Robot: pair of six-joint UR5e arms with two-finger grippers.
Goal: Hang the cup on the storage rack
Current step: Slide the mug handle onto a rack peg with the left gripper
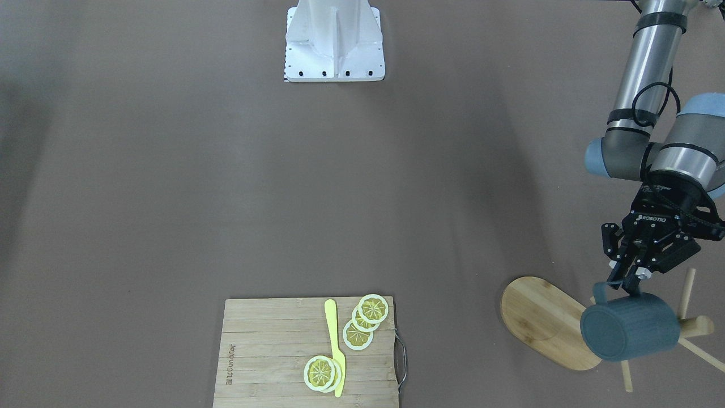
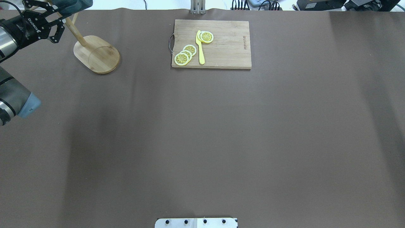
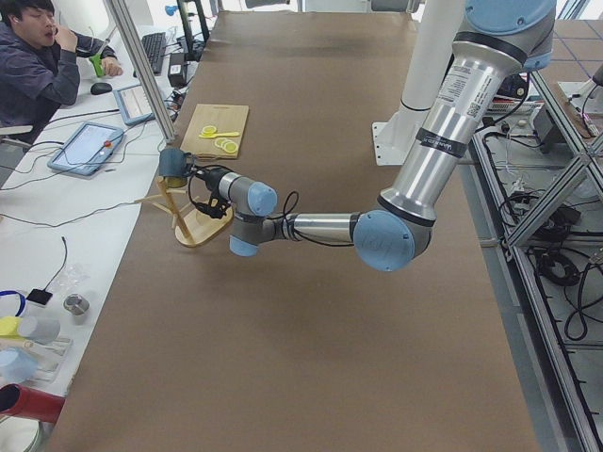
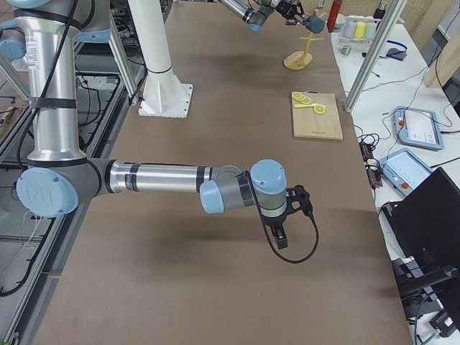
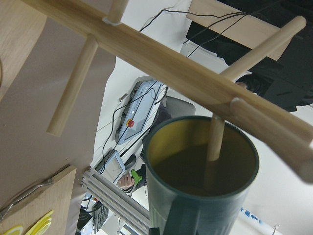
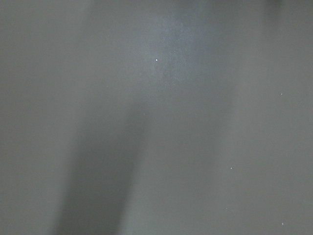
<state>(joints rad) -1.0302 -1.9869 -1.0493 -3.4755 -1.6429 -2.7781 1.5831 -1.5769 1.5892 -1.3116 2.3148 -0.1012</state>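
Note:
The blue-grey cup (image 1: 628, 334) lies tilted on its side in the air beside the top of the storage rack, its bottom towards the front camera. My left gripper (image 1: 626, 282) is shut on its loop handle. The rack has an oval bamboo base (image 1: 541, 320), a round post (image 1: 695, 326) and thin pegs. In the left wrist view a peg (image 5: 215, 139) reaches into the cup's mustard-yellow mouth (image 5: 195, 161), under the post (image 5: 166, 61). The overhead view shows the cup (image 2: 74, 4) at the top left edge. My right gripper (image 4: 280, 237) hangs over bare table; I cannot tell whether it is open or shut.
A rectangular cutting board (image 1: 266, 351) with lemon slices (image 1: 362, 320) and a yellow knife (image 1: 335, 345) lies near the table's far edge. The robot's white base (image 1: 334, 42) stands at the table's near edge. An operator (image 3: 38, 66) sits beyond the table's edge near the rack.

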